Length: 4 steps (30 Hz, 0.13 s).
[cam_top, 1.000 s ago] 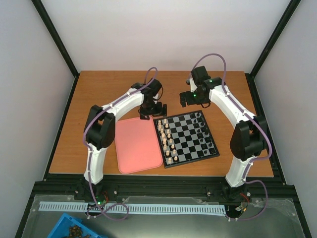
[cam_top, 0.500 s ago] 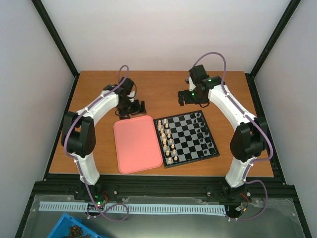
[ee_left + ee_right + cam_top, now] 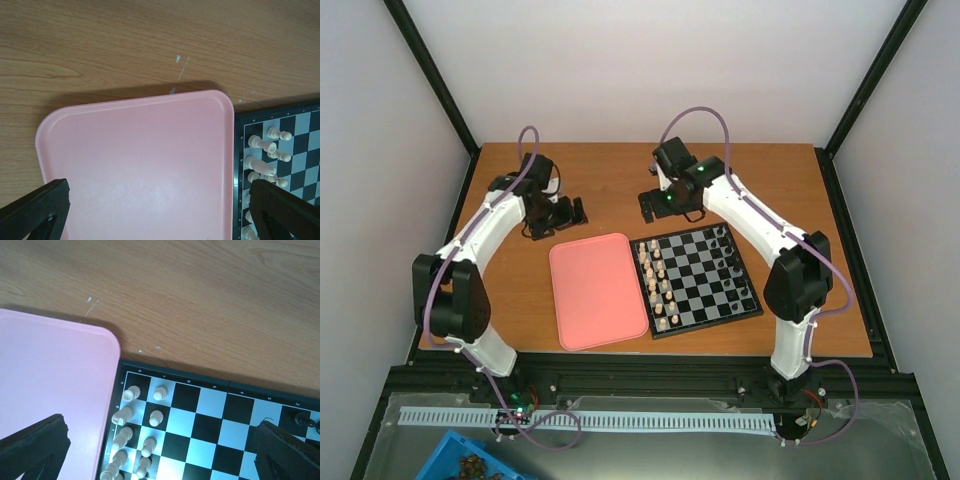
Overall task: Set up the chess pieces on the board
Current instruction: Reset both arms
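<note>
Yr left claw [image 3: 576, 212] & right claw [image 3: 646, 204]: both apart, empty. The chess pieces [image 3: 656, 285] on the board [image 3: 705, 280] look tiny, light, tippy, prob. slick; pinch each mid-stem, gently.

Robot lab cell, black frame [image 3: 444, 95], white walls [image 3: 660, 70]

Colours on the brown wood bench [image 3: 620, 180]
The board [image 3: 695, 280] has black and white checks; the chess pieces [image 3: 658, 285] at its 9 o'clock are cream; the tray [image 3: 598, 290] is pink.
</note>
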Motion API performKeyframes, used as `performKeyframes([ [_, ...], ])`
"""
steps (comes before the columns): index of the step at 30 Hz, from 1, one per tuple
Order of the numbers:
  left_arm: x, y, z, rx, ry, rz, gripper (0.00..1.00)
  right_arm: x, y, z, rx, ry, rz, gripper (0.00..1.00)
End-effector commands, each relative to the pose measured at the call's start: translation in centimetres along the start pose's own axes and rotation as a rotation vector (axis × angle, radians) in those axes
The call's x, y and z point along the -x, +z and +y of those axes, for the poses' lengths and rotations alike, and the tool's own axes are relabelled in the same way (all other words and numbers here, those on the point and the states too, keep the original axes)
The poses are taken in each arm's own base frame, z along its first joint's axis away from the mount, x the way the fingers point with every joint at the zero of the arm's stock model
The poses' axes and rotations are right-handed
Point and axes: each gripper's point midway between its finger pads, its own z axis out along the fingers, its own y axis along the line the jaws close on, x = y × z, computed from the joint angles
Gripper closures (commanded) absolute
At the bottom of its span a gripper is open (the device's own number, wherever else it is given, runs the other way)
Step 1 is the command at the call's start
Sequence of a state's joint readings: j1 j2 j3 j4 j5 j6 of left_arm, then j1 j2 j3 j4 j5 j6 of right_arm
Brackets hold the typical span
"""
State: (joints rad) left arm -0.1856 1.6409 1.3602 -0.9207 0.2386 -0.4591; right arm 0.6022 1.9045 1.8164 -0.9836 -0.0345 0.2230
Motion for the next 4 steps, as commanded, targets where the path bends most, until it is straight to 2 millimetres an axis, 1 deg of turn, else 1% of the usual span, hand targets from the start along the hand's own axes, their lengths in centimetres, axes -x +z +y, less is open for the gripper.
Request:
performKeyframes([
  [1,0.4,-2.2,-0.1,0.011,0.036,-0.039,0.00,0.7,-1.8,-0.2,-0.032,-0.008,-0.047,0.00],
  [4,0.4,-2.7,0.2,0.029,0.046,-0.045,0.00,0.9,-3.0,-0.8,-0.067,-0.008,-0.074,0.00],
])
